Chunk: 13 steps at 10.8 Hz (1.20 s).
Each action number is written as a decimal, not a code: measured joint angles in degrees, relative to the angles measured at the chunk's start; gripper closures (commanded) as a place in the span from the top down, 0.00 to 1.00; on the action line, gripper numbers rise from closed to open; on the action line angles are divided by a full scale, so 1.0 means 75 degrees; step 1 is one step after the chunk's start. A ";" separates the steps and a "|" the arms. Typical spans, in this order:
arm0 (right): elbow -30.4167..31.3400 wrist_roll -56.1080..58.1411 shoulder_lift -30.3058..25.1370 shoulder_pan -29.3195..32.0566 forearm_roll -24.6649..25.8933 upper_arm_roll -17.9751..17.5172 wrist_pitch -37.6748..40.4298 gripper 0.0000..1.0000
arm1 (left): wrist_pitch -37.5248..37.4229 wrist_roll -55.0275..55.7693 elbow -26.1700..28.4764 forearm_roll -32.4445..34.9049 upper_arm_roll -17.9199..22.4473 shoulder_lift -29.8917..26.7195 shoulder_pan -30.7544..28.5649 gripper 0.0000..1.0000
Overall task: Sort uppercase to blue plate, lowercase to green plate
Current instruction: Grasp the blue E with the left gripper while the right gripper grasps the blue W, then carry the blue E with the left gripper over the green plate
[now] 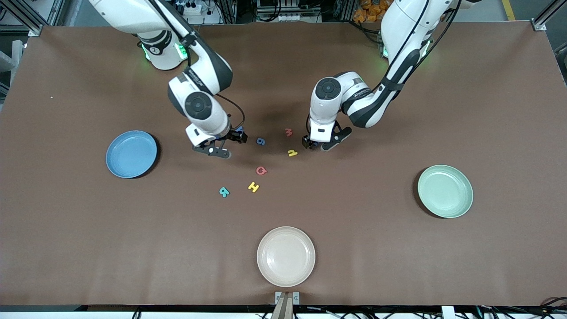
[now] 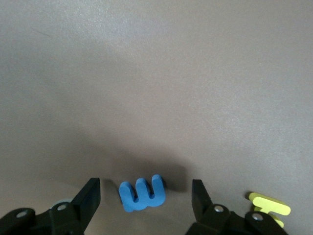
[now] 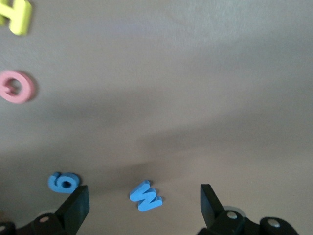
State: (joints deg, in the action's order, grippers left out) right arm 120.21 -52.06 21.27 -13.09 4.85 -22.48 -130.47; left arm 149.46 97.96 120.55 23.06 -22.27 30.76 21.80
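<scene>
You see blue plate (image 1: 131, 154) at right arm's end of desk, green plate (image 1: 445, 191) at left arm's end; neither holds a letter. Blue e-like letter (image 2: 143, 193) lies flat between left tool (image 2: 146, 198) fingers, yellow hooked letter (image 1: 293, 153) just beside. Blue M (image 3: 145, 196) flat below right tool (image 3: 143, 203) fingers, blue g (image 1: 261, 141) beside. Red Q (image 1: 261, 170), yellow H (image 1: 253, 187), teal R (image 1: 224, 192) cluster near right tool; small red w (image 1: 289, 131) near left tool.
</scene>
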 measured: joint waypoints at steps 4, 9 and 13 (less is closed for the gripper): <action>0.0362 -0.0149 0.0177 -0.0166 0.0140 0.0000 -0.0682 1.00 | 0.0164 0.0068 0.0004 0.0001 0.0007 0.0152 0.0025 0.74; 0.0995 -0.0158 0.0237 -0.0176 0.0565 0.0000 -0.1630 1.00 | 0.0220 0.0078 -0.0029 0.0004 0.0007 0.0139 0.0048 0.00; 0.1365 -0.0195 0.0240 -0.0210 0.0694 0.0000 -0.2206 1.00 | 0.0197 -0.0230 -0.0095 0.0065 0.0091 -0.0027 -0.0107 0.00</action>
State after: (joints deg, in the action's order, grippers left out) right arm 130.45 -53.52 23.07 -14.67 10.06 -22.48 -147.01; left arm 150.94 96.23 119.84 23.55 -21.59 30.56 21.00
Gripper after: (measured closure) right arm 0.000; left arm 0.581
